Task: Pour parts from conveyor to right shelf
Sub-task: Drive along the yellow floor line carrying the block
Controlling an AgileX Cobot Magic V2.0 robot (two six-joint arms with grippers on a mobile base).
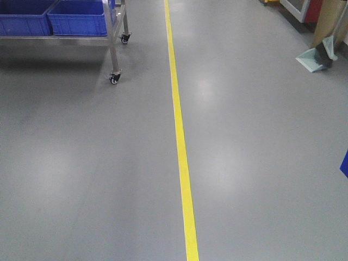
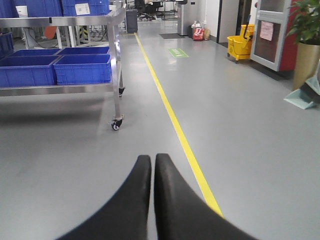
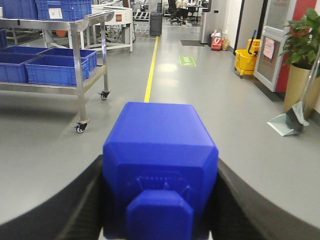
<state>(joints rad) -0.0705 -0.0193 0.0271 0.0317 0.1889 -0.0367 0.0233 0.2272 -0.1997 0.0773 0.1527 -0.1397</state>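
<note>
Right wrist view: right gripper (image 3: 160,165) pinches the blue block (image 3: 160,140). One black finger (image 3: 75,200) lies against each flank of the block. The square stud (image 3: 160,215) faces the camera, low in the picture. The block is held in the air above the grey floor (image 3: 225,115) and rests on no surface.

Left wrist view: left gripper (image 2: 152,162) has its two black fingers (image 2: 135,200) pressed together, tip against tip, with nothing between them. It hangs over bare floor, just left of the yellow line (image 2: 175,125).

The steel shelf (image 3: 77,65) stands ahead and to the left, well apart from both grippers. Its lower level carries deep blue tubs (image 3: 55,70) set side by side. More blue bins (image 3: 62,9) sit on its top level. It stands on small casters (image 3: 80,128), and the yellow line runs past on its right side. I can make out the rails from here.

Front view: mostly floor, with the yellow line running up the middle. A corner of the shelf and two tubs show at upper left. A sliver of blue at the right edge (image 1: 345,163) may be a corner of the held block, but too little shows to be sure.

Far right of the aisle: a pale green dustpan (image 3: 287,122) on the floor, a potted plant (image 3: 302,40) and a yellow mop bucket (image 3: 245,60) near a door (image 3: 272,45).
</note>
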